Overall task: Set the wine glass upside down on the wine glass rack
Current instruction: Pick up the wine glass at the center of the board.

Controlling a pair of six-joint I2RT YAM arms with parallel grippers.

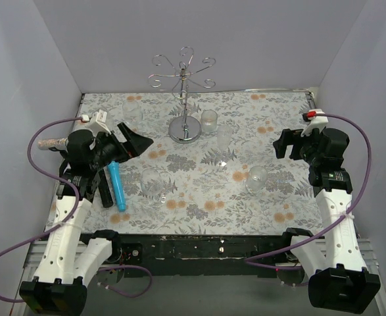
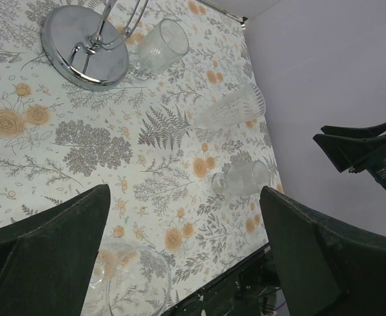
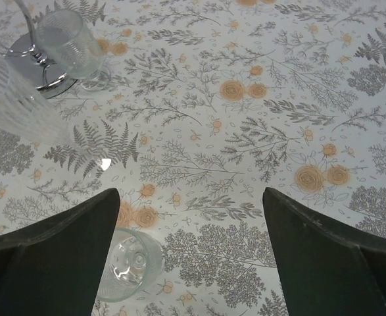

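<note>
The wine glass rack (image 1: 185, 129) stands at the back middle of the table, its curled arms (image 1: 183, 71) bare; its mirrored base (image 2: 84, 45) shows in the left wrist view. A clear wine glass (image 1: 154, 184) rests on the floral cloth just right of my left arm, and its wide bowl (image 2: 135, 282) sits at the bottom of the left wrist view. My left gripper (image 1: 139, 135) hovers above and left of it, open, with nothing between its fingers (image 2: 48, 257). Over the table's right side my right gripper (image 1: 283, 143) is open and holds nothing.
A short stemmed glass and a tall fluted glass (image 1: 224, 137) stand right of the rack's base. Another glass (image 1: 132, 112) is at the back left and a small one (image 1: 256, 178) sits below the right gripper. A blue tube (image 1: 116, 185) lies by the left arm.
</note>
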